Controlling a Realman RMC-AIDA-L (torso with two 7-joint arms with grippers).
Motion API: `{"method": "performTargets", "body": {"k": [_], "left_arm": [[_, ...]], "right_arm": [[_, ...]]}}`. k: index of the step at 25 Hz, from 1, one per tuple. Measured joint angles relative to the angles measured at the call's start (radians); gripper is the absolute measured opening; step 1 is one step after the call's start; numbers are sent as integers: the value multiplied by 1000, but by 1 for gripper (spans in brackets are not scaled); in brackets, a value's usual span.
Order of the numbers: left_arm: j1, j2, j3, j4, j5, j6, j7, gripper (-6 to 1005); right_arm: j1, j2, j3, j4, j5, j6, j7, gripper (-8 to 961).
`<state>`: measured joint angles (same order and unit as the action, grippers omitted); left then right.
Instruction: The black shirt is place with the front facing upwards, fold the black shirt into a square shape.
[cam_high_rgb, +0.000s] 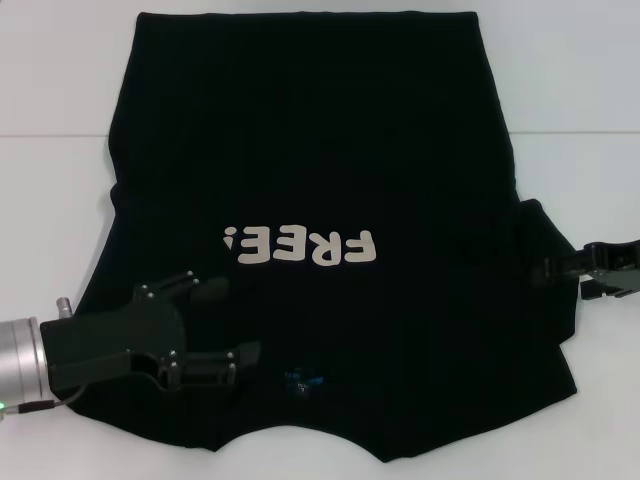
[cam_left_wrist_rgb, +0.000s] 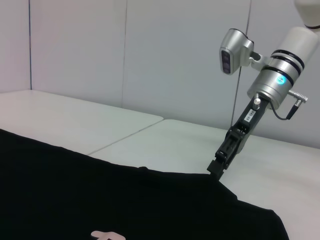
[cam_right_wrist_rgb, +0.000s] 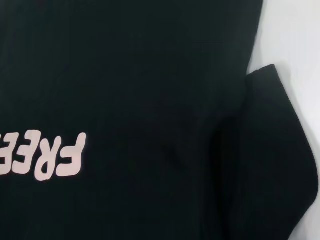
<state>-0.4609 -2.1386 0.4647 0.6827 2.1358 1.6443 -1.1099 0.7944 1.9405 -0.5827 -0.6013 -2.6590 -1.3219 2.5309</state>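
Shirt lay flat, print side up, on a white bench with a seam line running across under it; pale panelled walls stood behind. The "FREE!" print sat near the shirt's middle. Left tool hung over the shirt's left shoulder area, fingers spread wide, gripping nothing. Right tool was at the right sleeve's edge; couldn't tell how its fingers stood.
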Motion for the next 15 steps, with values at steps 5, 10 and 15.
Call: {"method": "performTargets", "body": {"k": [5, 10, 15], "left_arm": [[0, 1, 0, 0, -1, 0, 0, 936], [-1, 2, 0, 0, 0, -1, -1, 936], [-1, 2, 0, 0, -2, -2, -1, 937]], "right_arm": [[6, 2, -40, 20, -4, 30, 1, 887], [6, 10, -80, 20, -4, 58, 1, 810], [6, 12, -90, 19, -4, 62, 1, 734]]}}
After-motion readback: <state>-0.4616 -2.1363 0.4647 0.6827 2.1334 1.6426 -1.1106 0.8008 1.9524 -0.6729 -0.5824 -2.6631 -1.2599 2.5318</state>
